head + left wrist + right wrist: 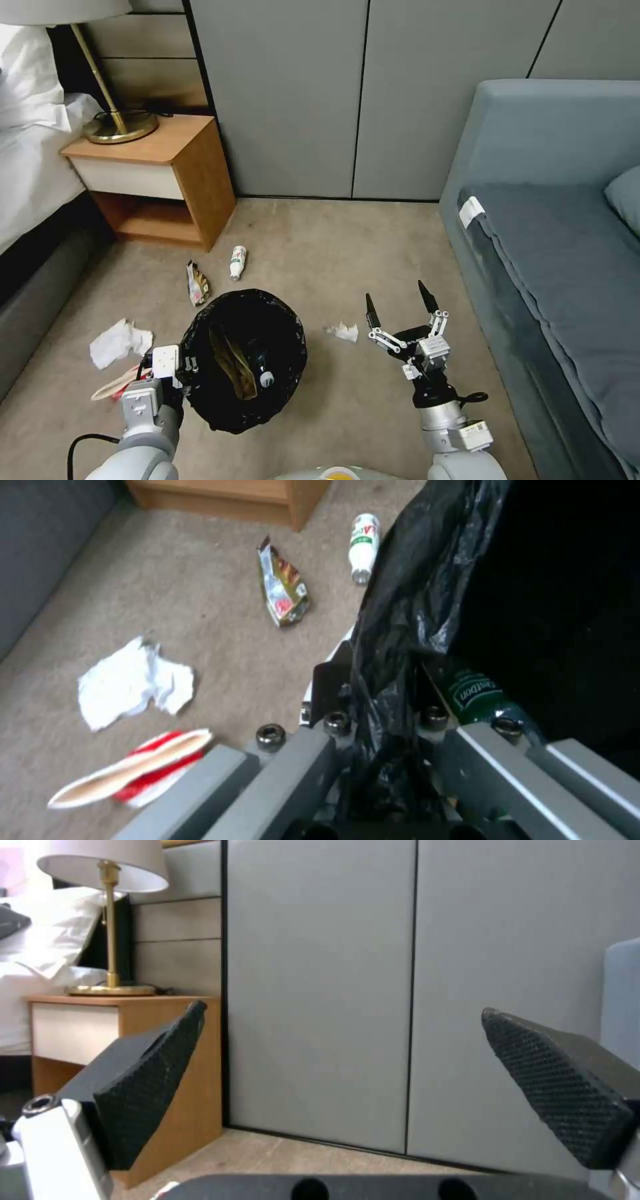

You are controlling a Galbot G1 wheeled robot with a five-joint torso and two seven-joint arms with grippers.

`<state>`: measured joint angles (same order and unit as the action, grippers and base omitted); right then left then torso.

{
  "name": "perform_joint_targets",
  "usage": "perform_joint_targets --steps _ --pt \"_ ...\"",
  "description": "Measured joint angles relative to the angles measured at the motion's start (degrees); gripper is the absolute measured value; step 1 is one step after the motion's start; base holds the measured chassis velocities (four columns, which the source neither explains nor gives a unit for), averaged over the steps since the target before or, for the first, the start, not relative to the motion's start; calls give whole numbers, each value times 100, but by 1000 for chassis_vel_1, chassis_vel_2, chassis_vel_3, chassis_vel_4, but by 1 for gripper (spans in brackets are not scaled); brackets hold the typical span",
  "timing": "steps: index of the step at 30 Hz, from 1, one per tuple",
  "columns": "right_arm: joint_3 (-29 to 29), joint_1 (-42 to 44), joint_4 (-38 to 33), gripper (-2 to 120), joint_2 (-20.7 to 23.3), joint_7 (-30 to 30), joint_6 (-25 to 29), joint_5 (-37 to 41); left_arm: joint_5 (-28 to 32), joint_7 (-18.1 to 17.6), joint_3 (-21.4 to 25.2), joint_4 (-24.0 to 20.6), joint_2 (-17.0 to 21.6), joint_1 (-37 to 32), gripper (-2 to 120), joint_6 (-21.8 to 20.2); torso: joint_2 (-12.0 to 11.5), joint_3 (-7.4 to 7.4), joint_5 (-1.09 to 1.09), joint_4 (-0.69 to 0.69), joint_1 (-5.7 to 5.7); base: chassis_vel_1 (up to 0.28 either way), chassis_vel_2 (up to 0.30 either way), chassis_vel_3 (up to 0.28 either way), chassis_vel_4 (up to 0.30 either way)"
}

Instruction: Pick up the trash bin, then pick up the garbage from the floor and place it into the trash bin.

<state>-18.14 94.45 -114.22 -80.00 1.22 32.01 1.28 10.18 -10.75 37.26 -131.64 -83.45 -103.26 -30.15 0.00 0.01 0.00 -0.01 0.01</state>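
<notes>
The trash bin (243, 360), lined with a black bag, hangs low in front of me with my left gripper (175, 365) shut on its near-left rim. In the left wrist view the bag's rim (390, 680) is pinched in the left gripper (383, 717). A tan paper bag (233, 363) and a bottle (265, 375) lie inside. My right gripper (398, 300) is open and holds nothing, just right of a small tissue (342, 331). The rest of the garbage on the carpet is a white bottle (237, 261), a snack wrapper (197, 283), a larger tissue (119, 342) and a red-and-white carton (117, 385).
A wooden nightstand (160, 180) with a brass lamp (117, 123) stands at the back left beside the bed (30, 167). A blue-grey sofa (553, 253) runs along the right. Grey wall panels (333, 100) close the back. Open carpet lies between the bin and the sofa.
</notes>
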Motion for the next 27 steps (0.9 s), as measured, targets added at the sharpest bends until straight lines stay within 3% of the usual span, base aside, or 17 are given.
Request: perform_joint_targets --steps 14,27 --pt "-94 -213 105 100 61 156 137 -157 2 0 5 7 -4 14 1 -1 0 -1 0 0 -1 -8 15 17 -18" --pt "-136 -1132 286 100 651 141 -867 -105 -13 0 4 16 -2 15 1 -12 0 -1 1 0 -1 0 0 0 0"
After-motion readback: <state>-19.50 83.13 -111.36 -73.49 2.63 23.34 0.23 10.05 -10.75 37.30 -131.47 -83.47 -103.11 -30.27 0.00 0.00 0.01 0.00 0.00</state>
